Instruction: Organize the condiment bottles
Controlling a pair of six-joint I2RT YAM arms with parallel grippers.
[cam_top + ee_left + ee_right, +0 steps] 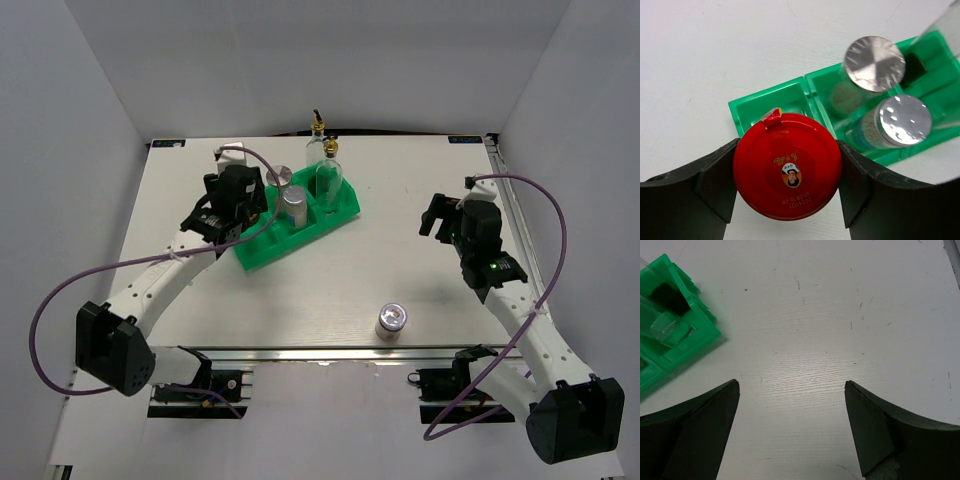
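Note:
My left gripper [788, 142] is shut on the red-lidded jar [787, 172], which overlaps the near edge of the green tray's end compartment [765, 106]. In the top view the left gripper [235, 205] hides the jar. Two silver-lidded shakers [874, 62] [902, 120] stand in the tray's middle compartment. One glass cruet [328, 175] stands in the tray's far compartment, and the other cruet [317, 135] stands there too. A third silver-lidded shaker [392, 320] stands alone near the front edge. My right gripper [442, 215] is open and empty over bare table [791, 385].
The green tray [262, 250] lies diagonally left of the table's centre; its end also shows in the right wrist view [670, 347]. White walls surround the table on three sides. A metal rail [330, 352] runs along the front edge.

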